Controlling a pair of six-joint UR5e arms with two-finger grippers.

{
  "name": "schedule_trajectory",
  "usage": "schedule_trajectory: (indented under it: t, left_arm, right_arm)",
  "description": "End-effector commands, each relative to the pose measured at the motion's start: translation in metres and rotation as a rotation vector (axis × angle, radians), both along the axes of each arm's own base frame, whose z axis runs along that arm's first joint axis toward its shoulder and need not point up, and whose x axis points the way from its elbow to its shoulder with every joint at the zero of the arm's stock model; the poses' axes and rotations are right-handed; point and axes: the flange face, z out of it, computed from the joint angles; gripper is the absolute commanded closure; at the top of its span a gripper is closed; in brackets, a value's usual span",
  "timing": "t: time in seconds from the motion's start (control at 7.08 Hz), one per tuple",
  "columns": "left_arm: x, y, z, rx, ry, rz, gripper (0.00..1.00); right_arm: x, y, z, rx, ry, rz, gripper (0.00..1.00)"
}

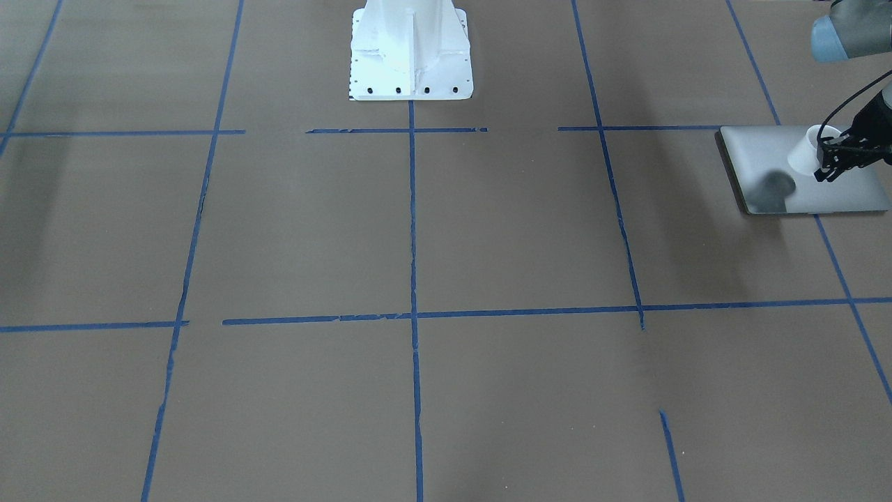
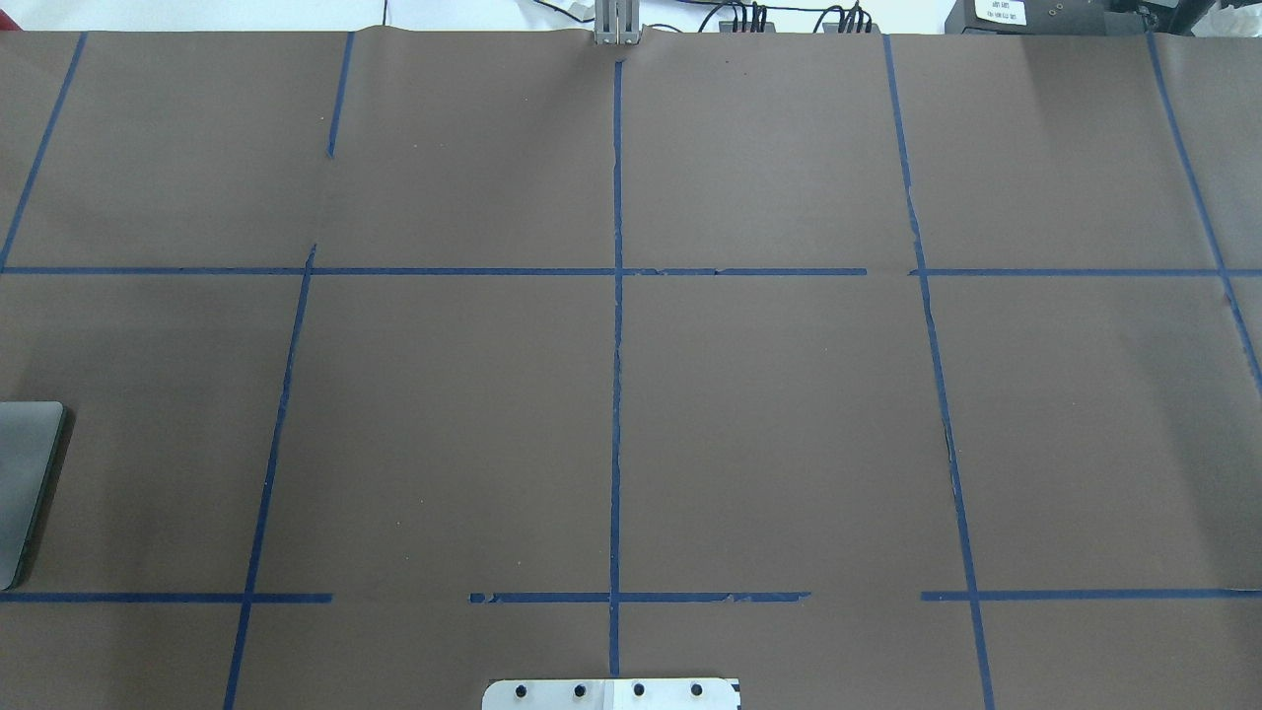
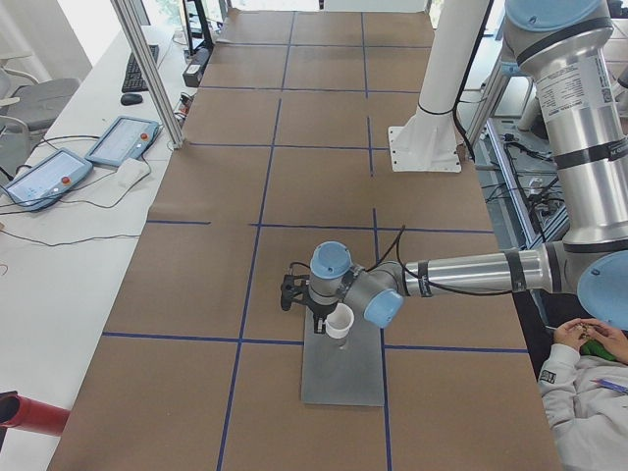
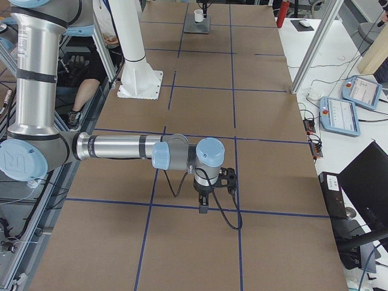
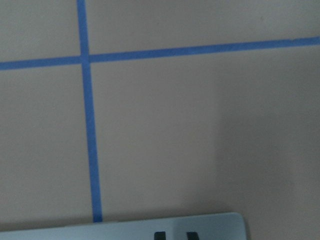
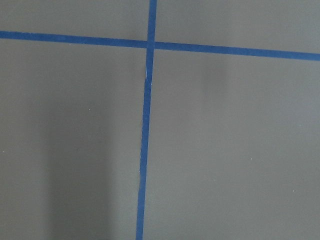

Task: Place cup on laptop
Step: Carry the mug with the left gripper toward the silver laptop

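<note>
At the tabletop's [image 1: 488, 230] end on the robot's left, we see the left tool [image 1: 828, 164] clenched on the cup [image 1: 805, 152], gripping its wall by the rim. The cup is over the laptop [image 1: 756, 153], mouth up & upright as far as we can judge. Whether its base touches the lid we can't tell. Handle isn't visible, so we can't say which way it points.

The views differ a lot:
- **Front-facing cam:** gives the grasp, plus a dark shadow [image 1: 775, 187] on the lid beside the cup.
- **Overhead cam:** catches only a sliver of the laptop at its left edge, w/o cup or arm.
- **Left-side cam:** has the whole lid, w/ the cup over its far end, i.e. the end toward the tabletop's middle.
- **Left wrist cam:** shows one rounded laptop corner, two dark fingertips [image 5: 160, 235] at the bottom edge & blue tape lines [image 5: 87, 125].
- **Right wrist cam:** a tape cross on brown, nothing else.

The laptop's long axis runs along the tabletop's length. Its outer end is just inside the front view's right edge.

For room, brown surface w/ the tape grid stretches from the lid's inner end to the white robot base [image 1: 411, 52]. The right tool [image 4: 203, 206] hangs pointing down over a tape line, well apart from the laptop. It shows only in the right-side cam, so we can't tell if it's released or clenched.
</note>
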Motion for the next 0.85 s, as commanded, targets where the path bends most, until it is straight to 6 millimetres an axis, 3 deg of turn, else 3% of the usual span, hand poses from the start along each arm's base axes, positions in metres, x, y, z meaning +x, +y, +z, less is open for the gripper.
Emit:
schedule_trajectory:
  t: [0.0,0.71]
  left_arm:
    - [-0.0033,0.0108,0.0282,-0.005,-0.001,0.001,1.0]
    - [0.002,0.0043,0.0299,-0.008,0.001,0.005,1.0]
  right_arm:
    - [0.0,0.0,0.0,0.0,0.0,0.0,0.0]
    - [0.0,0.0001,0.0002,-0.001,0.0,0.0,0.0]
